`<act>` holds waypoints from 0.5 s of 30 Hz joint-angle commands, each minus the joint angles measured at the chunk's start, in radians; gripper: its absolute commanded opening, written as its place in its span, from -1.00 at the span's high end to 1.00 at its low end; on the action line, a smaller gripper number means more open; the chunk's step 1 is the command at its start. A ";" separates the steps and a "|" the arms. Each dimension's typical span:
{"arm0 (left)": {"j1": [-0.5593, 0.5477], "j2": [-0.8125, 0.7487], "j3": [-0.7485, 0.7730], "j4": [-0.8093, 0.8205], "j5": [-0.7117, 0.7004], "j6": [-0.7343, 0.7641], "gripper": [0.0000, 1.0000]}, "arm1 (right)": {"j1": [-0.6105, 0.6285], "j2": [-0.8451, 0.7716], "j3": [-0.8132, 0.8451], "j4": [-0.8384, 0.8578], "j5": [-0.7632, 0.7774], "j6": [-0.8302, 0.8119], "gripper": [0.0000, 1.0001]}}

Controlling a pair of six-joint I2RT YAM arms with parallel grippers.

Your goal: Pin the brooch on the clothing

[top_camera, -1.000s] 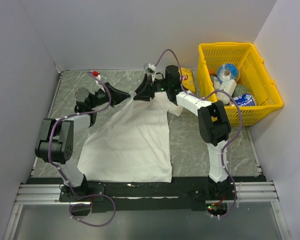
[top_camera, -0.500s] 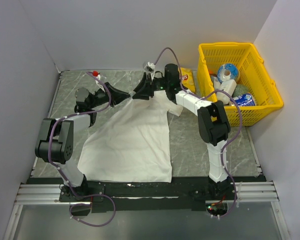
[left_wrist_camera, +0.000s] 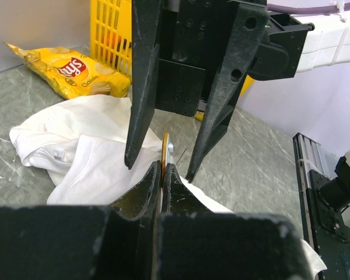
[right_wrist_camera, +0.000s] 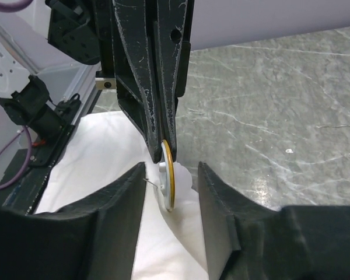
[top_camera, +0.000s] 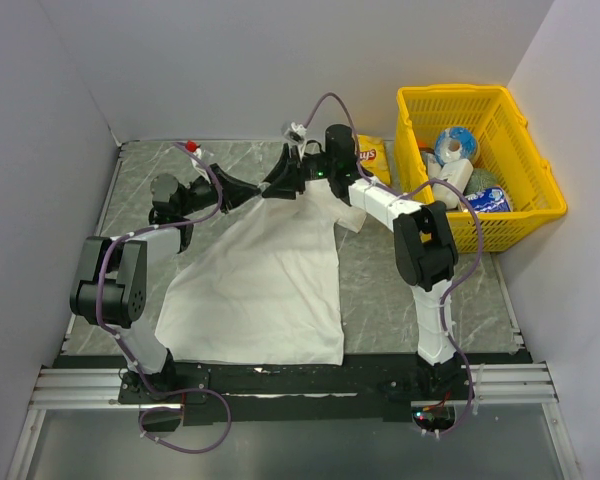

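The white T-shirt (top_camera: 260,280) lies spread on the table, its neck end bunched at the far side. My left gripper (top_camera: 252,192) is shut on the brooch, a small round disc with a golden rim, seen edge-on in the left wrist view (left_wrist_camera: 164,147) and the right wrist view (right_wrist_camera: 170,175). A thin pin wire sticks out of its white back. My right gripper (top_camera: 277,184) is open, with one finger on each side of the brooch and touching nothing. Both grippers hover well above the shirt (right_wrist_camera: 163,245) near the neck (left_wrist_camera: 76,140). In the top view the brooch is hidden.
A yellow basket (top_camera: 480,165) with several items stands at the far right. A yellow crisp bag (top_camera: 372,152) lies next to it, just beyond the shirt's neck, also in the left wrist view (left_wrist_camera: 76,73). A small red-capped thing (top_camera: 190,147) sits on my left gripper's wrist.
My right gripper has shifted a little left and farther back, opening slightly around the brooch. The left gripper and the shirt have not moved.
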 commanded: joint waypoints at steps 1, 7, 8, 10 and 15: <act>-0.004 -0.020 0.038 0.022 0.009 0.049 0.98 | 0.006 -0.028 -0.009 0.016 -0.025 -0.053 -0.18; 0.008 -0.008 0.029 0.051 0.013 0.053 0.98 | -0.018 -0.075 -0.108 0.031 -0.063 -0.096 -0.48; 0.009 -0.005 0.027 0.061 0.027 0.048 0.98 | -0.034 -0.085 -0.121 0.039 -0.071 -0.095 -0.48; 0.014 0.003 0.026 0.091 0.041 0.043 0.98 | -0.048 -0.097 -0.156 0.106 -0.080 -0.060 -0.48; 0.019 0.032 0.027 0.170 0.117 0.024 0.98 | -0.080 -0.076 -0.191 0.455 -0.134 0.266 -0.40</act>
